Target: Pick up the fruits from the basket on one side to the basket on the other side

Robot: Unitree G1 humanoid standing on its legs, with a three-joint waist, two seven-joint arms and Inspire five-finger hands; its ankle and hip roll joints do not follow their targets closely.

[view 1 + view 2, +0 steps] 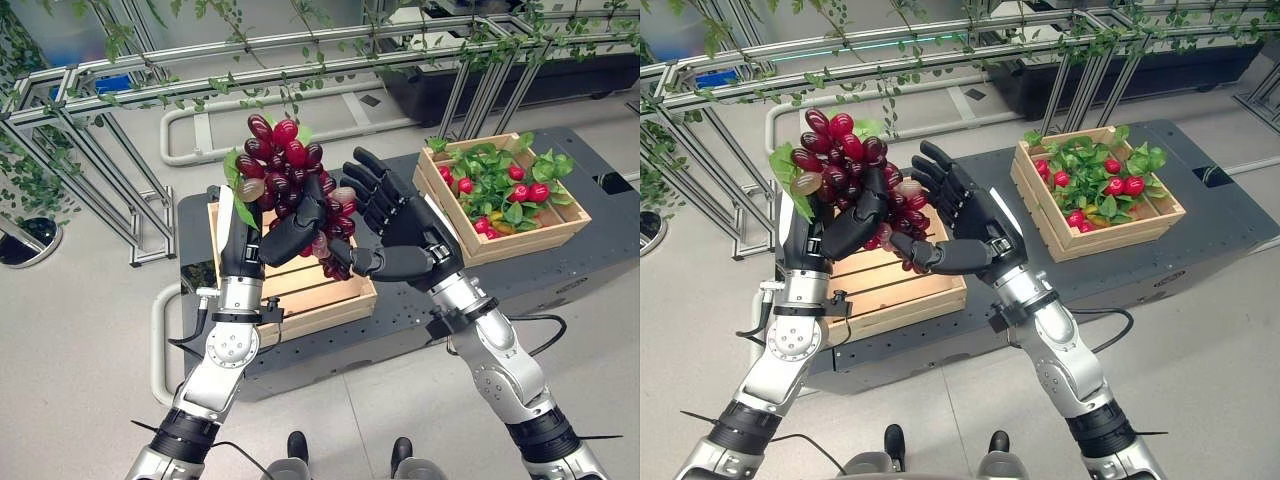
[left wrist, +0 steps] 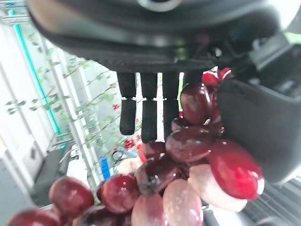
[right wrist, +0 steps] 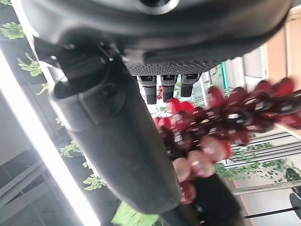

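The left hand (image 1: 262, 243) holds a bunch of dark red grapes (image 1: 290, 180) in the air above the near-left wooden basket (image 1: 310, 295), its thumb and fingers curled round the lower part of the bunch. The right hand (image 1: 400, 225) is spread with straight fingers, its palm just beside the grapes' right side. To the far right on the dark counter (image 1: 600, 235), a second wooden basket (image 1: 520, 240) holds green leaves and red fruits (image 1: 527, 191).

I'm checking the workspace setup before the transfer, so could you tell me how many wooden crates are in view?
2. One crate sits on the robot's left, partly hidden behind the left hand and grape bunch; the other crate, on its right, holds leaves and red fruits.
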